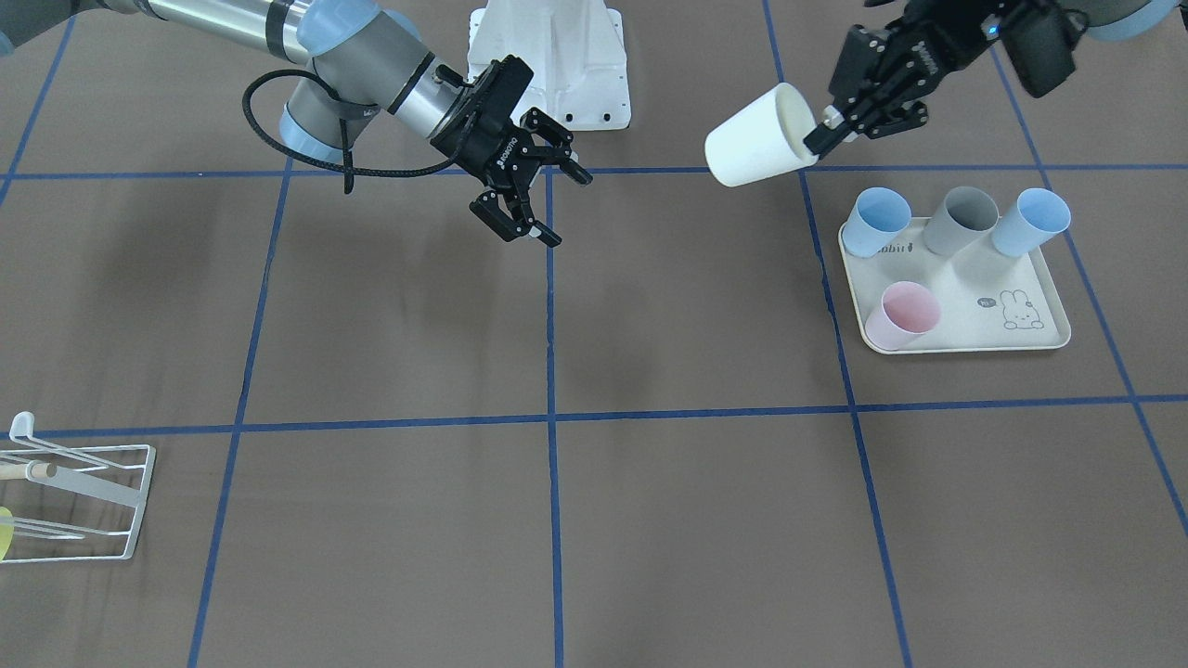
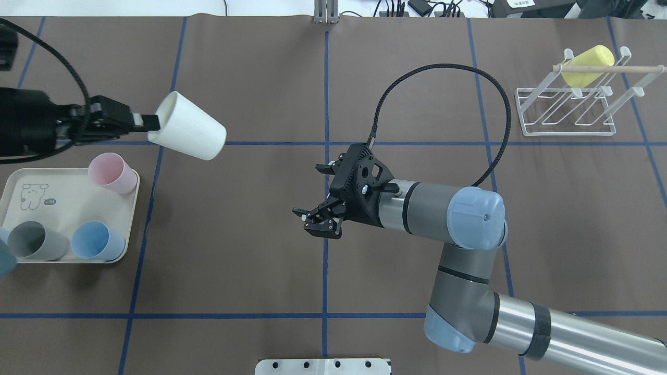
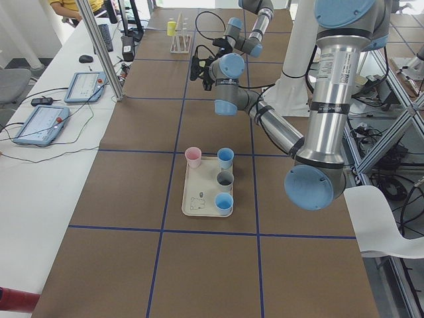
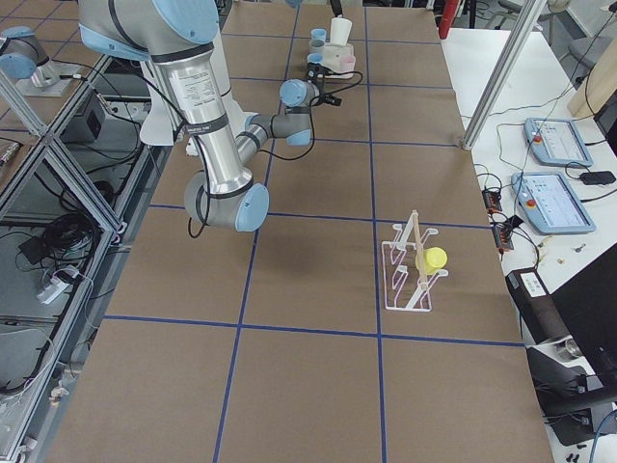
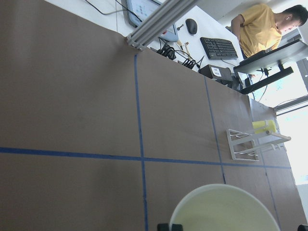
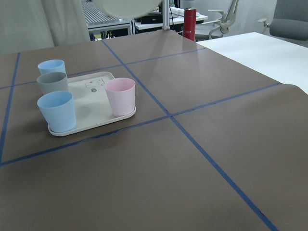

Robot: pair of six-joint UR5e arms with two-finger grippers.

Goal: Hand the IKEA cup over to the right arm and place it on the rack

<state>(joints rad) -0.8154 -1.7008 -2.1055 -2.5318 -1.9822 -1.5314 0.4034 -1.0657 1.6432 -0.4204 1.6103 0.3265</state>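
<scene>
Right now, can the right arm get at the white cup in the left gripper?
Probably yes: the right gripper is open, the left gripper holds the white cup aloft by its rim, base toward it, with nothing between them.

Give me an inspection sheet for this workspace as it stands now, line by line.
Surface: brown table cover with blue tape grid; nothing spilled seen.
Job's things: white plastic cup tilted, held off the table; white wire rack carrying a yellow cup.
Clutter: cream rabbit-print tray holding pink cup, grey cup, two blue cups.
Grippers: left gripper shut on the white cup's rim; right gripper open, empty, apart from it.
Cables: black braided cable looping above right arm.
Surroundings: person in yellow shirt past the table's edge.
</scene>
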